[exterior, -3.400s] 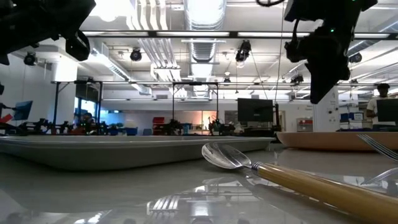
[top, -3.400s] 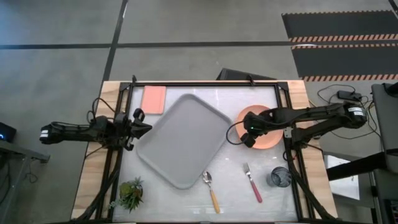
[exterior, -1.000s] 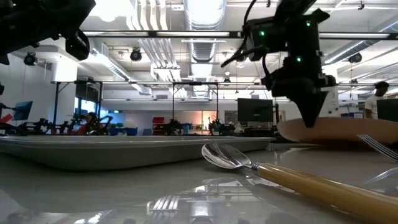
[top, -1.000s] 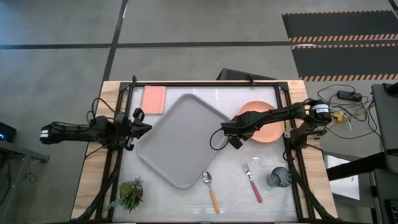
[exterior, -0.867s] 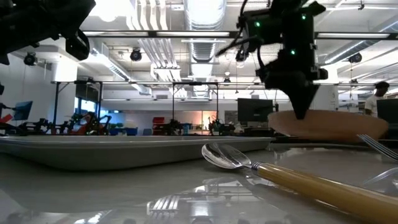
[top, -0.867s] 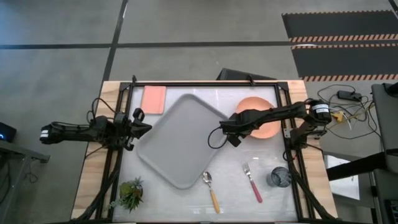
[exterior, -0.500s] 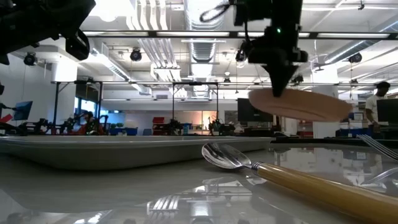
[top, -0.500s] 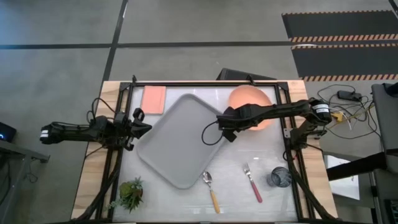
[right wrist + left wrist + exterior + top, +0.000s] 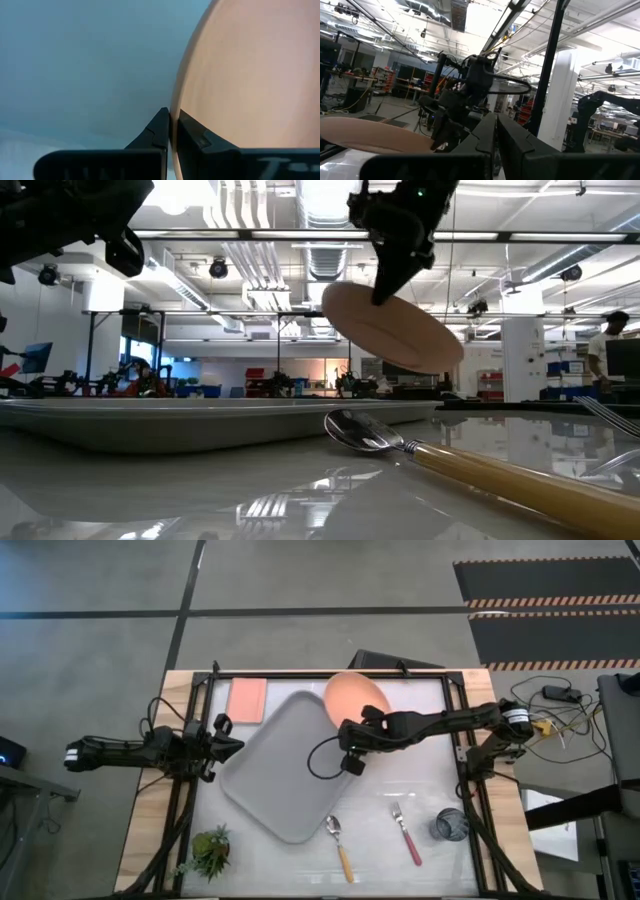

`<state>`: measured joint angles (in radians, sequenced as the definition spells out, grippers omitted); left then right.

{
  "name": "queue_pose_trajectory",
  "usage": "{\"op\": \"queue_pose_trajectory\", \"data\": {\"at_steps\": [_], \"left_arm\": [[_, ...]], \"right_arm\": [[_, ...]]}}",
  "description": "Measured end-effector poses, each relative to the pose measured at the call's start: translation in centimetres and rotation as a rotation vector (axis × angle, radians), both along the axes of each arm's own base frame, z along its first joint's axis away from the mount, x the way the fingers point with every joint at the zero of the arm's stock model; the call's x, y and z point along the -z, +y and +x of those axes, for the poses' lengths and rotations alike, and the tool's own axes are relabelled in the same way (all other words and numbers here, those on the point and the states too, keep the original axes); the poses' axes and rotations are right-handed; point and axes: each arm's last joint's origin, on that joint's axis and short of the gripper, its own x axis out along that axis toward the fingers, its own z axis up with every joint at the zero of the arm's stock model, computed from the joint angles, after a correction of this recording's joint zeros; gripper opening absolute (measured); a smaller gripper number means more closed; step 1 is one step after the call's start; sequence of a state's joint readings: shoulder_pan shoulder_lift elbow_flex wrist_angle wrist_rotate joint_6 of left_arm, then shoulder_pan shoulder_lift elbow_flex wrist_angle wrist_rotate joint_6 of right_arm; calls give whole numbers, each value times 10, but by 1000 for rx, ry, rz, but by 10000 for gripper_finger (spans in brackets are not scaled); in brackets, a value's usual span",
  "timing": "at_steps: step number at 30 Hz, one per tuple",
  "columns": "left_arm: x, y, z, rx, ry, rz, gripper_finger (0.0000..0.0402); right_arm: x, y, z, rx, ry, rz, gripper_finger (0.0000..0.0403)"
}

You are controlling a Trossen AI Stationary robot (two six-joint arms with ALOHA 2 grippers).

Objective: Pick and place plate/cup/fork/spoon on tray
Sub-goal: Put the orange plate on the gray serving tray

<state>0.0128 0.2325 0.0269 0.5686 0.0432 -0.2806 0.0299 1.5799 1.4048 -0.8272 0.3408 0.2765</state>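
The salmon-orange plate (image 9: 354,697) is in the air over the far right corner of the grey tray (image 9: 290,768), tilted; it also shows in the low view (image 9: 395,330). My right gripper (image 9: 364,722) is shut on its rim. My left gripper (image 9: 228,736) waits shut at the tray's left edge, touching nothing. The spoon (image 9: 340,844), the pink-handled fork (image 9: 407,832) and the dark cup (image 9: 449,825) rest on the table near its front right. My right gripper pinches the plate's rim (image 9: 176,107) between its two fingers, one on the plate's upper face and one on its underside. The fingers (image 9: 386,275) come from above, pointing down. The plate is lifted clear and hangs tilted, sloping down from the held edge.
A flat pink rectangle (image 9: 248,699) lies at the far left beside the tray. A small potted plant (image 9: 211,851) stands at the near left corner. Dark frame rails (image 9: 462,755) run along the table's sides.
My right gripper has carried the plate up and toward the table's left, from the far right of the table to above the tray's far right corner. The plate has left the table and tipped from almost level to steeply tilted.
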Motion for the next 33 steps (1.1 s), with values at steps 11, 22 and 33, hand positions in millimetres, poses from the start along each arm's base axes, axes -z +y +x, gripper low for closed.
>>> {"op": "queue_pose_trajectory", "data": {"at_steps": [11, 22, 33], "left_arm": [[0, 0, 0, -9, 0, 3, 0], [0, 1, 0, -38, 0, -7, 0], [0, 1, 0, -42, 0, -8, 0]], "right_arm": [[-3, 12, 11, -127, -68, -32, 8], [9, 22, 47, -287, -2, -88, 8], [35, 27, 64, -469, 103, -117, 8]]}}
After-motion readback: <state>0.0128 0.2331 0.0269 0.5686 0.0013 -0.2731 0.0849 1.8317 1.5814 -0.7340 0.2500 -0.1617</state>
